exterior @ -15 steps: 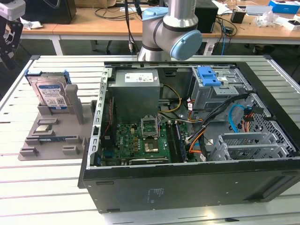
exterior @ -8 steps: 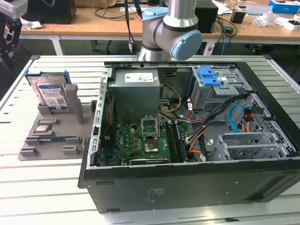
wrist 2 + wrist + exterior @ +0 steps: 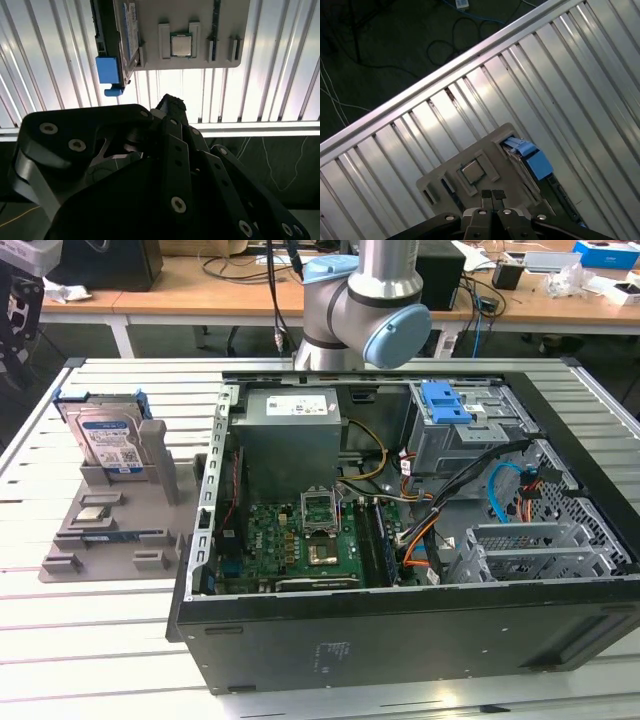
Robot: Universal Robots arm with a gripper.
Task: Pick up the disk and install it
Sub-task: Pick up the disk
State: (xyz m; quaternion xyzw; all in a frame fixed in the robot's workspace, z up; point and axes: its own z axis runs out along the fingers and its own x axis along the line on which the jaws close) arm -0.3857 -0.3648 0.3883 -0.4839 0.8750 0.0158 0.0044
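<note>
Surroundings: wooden desks with cables and boxes line the far side; a slatted metal table (image 3: 100, 640) takes up the near ground.
Exterior view, case: an open computer case (image 3: 400, 635) lies on the table, motherboard facing up.
Exterior view, disk: the disk (image 3: 110, 440) stands on edge at the far end of a grey holder (image 3: 130, 530), to the exterior view's left of the case.
Exterior view, arm: the arm (image 3: 360, 300) rises at the far side of the case.
First wrist view, gripper: the gripper (image 3: 493, 195) has its fingertips pressed together with nothing between them. It is above the holder, near a small square chip (image 3: 472, 171).
First wrist view, disk: it sits in the holder, blue bracket showing, apart from the fingertips.
Second wrist view: the disk is seen edge-on in the holder beside the chip, beyond the black gripper linkage.
</note>
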